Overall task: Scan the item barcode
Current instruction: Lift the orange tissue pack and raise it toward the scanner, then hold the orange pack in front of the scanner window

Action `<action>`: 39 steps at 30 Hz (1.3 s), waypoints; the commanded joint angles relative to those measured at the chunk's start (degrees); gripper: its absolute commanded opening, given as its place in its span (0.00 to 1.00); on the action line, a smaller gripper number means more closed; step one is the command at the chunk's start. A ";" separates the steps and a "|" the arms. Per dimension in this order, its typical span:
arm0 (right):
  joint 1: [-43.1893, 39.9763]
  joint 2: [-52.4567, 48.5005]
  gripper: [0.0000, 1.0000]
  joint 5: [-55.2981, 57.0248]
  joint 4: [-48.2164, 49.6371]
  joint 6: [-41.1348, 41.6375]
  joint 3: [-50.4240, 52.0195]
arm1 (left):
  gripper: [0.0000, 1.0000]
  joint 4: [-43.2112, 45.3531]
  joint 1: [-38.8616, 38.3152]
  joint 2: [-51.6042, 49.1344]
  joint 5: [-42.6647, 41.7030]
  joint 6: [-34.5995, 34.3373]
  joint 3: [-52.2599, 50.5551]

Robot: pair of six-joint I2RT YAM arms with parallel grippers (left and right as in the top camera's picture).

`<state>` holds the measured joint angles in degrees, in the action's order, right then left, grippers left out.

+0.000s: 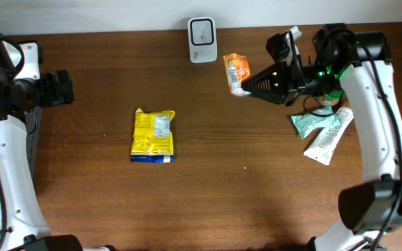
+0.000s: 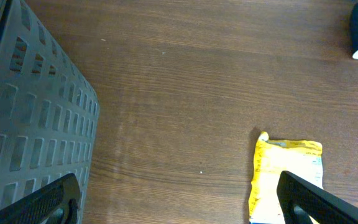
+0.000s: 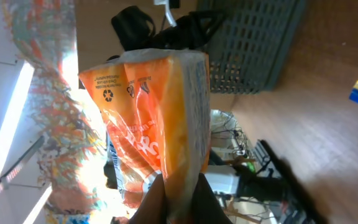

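**Packet held beside scanner**

Overhead: your right gripper point(image 1: 243, 87) was clenched on the orange packet point(image 1: 236, 68), aloft just right of the scanner point(image 1: 202, 40); your left gripper point(image 1: 63, 88) stood released, far off. Left wrist: a yellow packet point(image 2: 288, 180) and basket point(image 2: 30, 112). Right wrist: you pinched one edge, so the orange packet could swing or slip and its code miss the scanner. Only a recycling mark showed; no writing was legible.
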<state>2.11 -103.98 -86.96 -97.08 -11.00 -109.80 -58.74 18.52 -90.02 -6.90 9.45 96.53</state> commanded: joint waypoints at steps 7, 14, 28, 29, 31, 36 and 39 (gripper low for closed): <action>0.11 3.23 0.04 7.48 8.83 2.12 -0.50 | 0.99 0.09 0.39 -0.39 -0.39 0.94 0.24; 7.39 3.19 0.04 41.51 24.79 21.05 -1.42 | 0.99 0.07 0.39 -0.39 -0.39 0.94 0.24; 23.17 -16.11 0.04 103.54 52.43 6.86 -25.22 | 0.99 0.09 0.39 -0.39 -0.39 0.94 0.24; 24.22 -18.45 0.04 107.97 55.58 3.43 -25.20 | 0.99 0.09 0.39 -0.39 -0.37 0.94 0.24; 25.29 -22.56 0.04 113.59 60.96 -1.97 -25.22 | 0.99 0.07 0.39 -0.39 -0.39 0.94 0.24; 25.57 -31.80 0.04 118.81 71.71 -17.29 -25.22 | 0.99 0.07 0.39 -0.39 -0.37 0.94 0.24; 25.46 -36.81 0.04 120.26 76.02 -27.87 -25.20 | 0.99 0.09 0.39 -0.39 -0.37 0.94 0.24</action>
<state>27.81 -137.86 28.01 -23.53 -25.12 -134.78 -58.78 18.52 -90.02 -6.90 9.45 96.53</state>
